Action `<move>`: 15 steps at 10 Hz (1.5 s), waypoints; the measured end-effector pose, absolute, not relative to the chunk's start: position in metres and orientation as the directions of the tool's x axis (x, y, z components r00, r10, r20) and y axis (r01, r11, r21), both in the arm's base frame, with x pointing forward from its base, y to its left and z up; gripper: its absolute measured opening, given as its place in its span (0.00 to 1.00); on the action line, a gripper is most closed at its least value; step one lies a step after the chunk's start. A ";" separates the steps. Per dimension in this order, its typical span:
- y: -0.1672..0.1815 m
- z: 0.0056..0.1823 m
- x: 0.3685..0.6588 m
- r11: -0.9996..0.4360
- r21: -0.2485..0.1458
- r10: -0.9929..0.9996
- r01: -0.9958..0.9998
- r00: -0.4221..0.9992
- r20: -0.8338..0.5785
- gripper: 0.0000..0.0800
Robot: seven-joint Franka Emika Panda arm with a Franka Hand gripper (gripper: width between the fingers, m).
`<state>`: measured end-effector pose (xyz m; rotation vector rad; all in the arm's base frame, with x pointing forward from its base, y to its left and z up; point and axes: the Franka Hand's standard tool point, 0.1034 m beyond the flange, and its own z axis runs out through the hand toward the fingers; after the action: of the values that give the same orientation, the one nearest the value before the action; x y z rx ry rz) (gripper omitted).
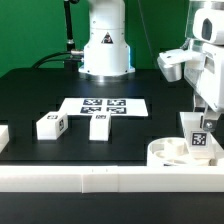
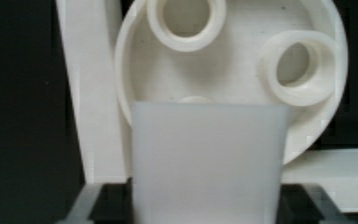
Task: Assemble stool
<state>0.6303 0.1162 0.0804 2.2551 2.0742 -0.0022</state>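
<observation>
Nearest me, the seat disc (image 1: 165,153) sits on the worktop (image 1: 30,100) against the front rail (image 1: 80,180). My hand (image 1: 202,120) is clamped on a leg (image 1: 199,140) just over it. If that leg descends off a socket (image 2: 304,66), I judge it jams or shoves the disc. A second leg (image 1: 50,125) and a third leg (image 1: 98,126) lie beyond.

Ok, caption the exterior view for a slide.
Gripper holds a leg tilted at the seat; two legs lie loose by the marker board.
</observation>
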 end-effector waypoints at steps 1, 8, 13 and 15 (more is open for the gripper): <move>0.116 0.080 0.630 -0.133 0.059 0.989 0.989 0.136 -0.050 0.42; 0.121 0.079 0.625 -0.892 0.033 0.452 0.452 0.892 0.003 0.42; 0.120 0.078 0.623 -0.994 -0.002 -0.114 -0.114 0.993 0.008 0.42; 0.119 0.078 0.624 -0.904 -0.053 -0.423 -0.423 0.906 -0.013 0.42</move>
<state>0.6238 0.1186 0.0783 3.1198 -0.6933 -0.0023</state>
